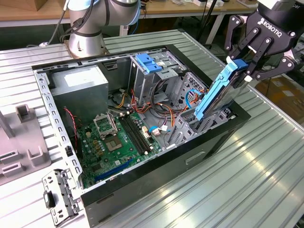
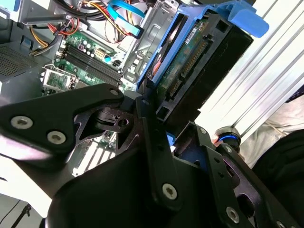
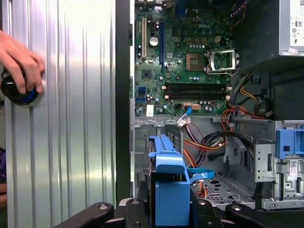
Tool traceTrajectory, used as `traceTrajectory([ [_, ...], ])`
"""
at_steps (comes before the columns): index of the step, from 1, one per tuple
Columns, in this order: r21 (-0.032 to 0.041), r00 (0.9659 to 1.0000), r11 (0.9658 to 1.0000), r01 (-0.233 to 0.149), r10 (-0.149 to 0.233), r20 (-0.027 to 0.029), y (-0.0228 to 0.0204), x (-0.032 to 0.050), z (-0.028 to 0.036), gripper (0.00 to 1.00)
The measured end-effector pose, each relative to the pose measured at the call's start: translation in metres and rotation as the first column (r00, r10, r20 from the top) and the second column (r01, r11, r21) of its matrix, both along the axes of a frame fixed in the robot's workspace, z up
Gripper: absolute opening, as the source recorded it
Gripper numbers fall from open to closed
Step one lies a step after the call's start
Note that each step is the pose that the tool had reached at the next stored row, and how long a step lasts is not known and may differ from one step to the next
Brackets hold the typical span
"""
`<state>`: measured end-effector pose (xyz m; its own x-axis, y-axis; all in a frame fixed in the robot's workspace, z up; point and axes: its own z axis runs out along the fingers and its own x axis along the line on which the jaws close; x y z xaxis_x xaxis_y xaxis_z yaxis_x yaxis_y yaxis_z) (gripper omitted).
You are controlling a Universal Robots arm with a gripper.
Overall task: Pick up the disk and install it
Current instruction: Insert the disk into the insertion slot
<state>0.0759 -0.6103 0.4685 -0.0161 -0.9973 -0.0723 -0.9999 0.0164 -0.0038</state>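
Jaws clamped on top end of disk [image 1: 216, 97], arm angled down, holding it tilted over PC case [image 1: 204, 145].

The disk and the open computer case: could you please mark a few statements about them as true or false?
1. The end effector grips the disk at its blue carrier. True.
2. The disk lies flat on the motherboard. False: it is steeply tilted, with its lower end inside the case.
3. In the first wrist view, a hand rests on a dark round object on the ribbed table. True.
4. The power supply lies outside the case. False: it sits in a corner of the case.
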Motion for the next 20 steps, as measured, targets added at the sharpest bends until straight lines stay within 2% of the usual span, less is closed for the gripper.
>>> traceTrajectory([
  [12,0.0000,1.0000,1.0000,0.000,0.000,0.0000,0.0023,-0.0130,-0.0027,0.37],
  [20,0.0001,1.0000,1.0000,0.000,0.000,0.0000,0.0047,-0.0180,-0.0043,0.37],
])
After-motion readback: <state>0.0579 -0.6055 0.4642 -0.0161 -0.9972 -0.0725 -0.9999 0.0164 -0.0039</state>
